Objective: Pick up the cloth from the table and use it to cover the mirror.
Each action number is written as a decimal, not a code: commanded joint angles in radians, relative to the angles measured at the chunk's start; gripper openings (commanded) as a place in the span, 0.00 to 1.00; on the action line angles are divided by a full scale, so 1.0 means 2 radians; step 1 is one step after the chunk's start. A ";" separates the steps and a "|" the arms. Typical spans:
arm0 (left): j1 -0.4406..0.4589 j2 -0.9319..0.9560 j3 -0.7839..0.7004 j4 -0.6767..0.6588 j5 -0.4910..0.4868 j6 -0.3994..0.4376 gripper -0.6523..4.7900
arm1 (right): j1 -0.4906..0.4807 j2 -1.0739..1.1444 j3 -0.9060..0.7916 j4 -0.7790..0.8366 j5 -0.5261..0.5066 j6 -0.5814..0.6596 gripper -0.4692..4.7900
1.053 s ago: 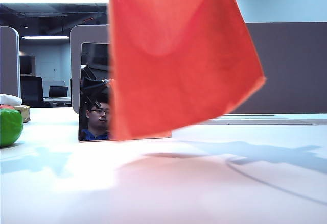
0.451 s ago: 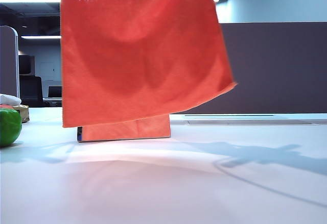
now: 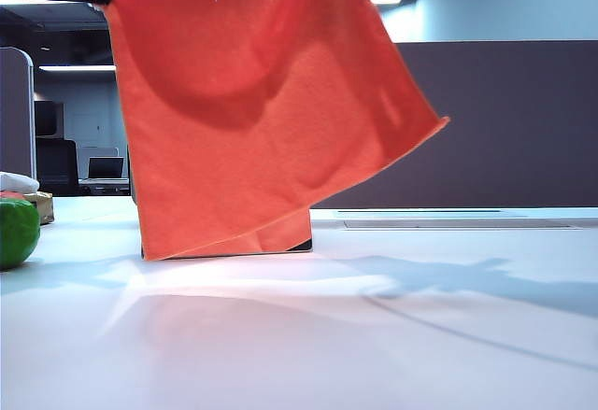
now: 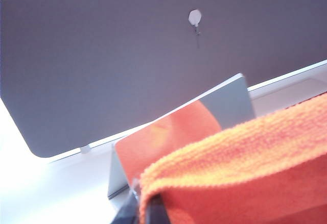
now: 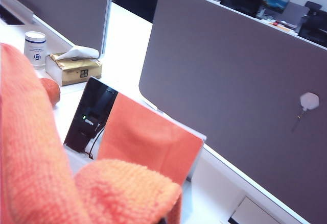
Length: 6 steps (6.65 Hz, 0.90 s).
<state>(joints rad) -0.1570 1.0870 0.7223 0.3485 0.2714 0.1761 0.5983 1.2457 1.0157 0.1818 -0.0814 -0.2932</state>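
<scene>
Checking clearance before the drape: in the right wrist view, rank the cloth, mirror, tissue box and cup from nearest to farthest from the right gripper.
1. Cloth, pinched in the shut right gripper, in the foreground.
2. Mirror, just beyond the cloth.
3. Tissue box, behind the mirror.
4. Cup, beside the box, slightly farther.

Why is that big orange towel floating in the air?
It isn't floating. A robot's two arms hold the cloth up by its top corners, the left gripper and the right gripper each shut on the cloth. It hangs in front of the mirror standing on the table, hiding most of it. The cloth is not let go yet.
</scene>
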 commanded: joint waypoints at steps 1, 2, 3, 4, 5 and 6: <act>0.047 0.084 0.092 0.023 -0.006 0.003 0.11 | 0.000 0.079 0.060 -0.047 -0.012 0.019 0.08; 0.046 0.096 0.093 0.017 0.000 0.004 0.11 | -0.001 0.111 0.092 -0.047 -0.011 0.018 0.08; 0.046 0.099 0.093 0.017 -0.001 0.004 0.11 | -0.001 0.125 0.105 -0.047 -0.009 0.015 0.08; 0.046 0.103 0.093 0.025 -0.001 0.006 0.11 | -0.006 0.157 0.127 -0.024 0.032 0.015 0.08; 0.049 0.109 0.094 0.033 -0.003 0.009 0.11 | -0.007 0.157 0.127 -0.001 0.053 0.015 0.08; 0.051 0.125 0.095 0.055 -0.003 0.009 0.11 | -0.011 0.160 0.127 0.016 0.055 0.015 0.08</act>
<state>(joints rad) -0.0551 1.3334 0.9054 0.4229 0.2615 0.1902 0.5785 1.5650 1.2640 0.1844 0.0246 -0.2626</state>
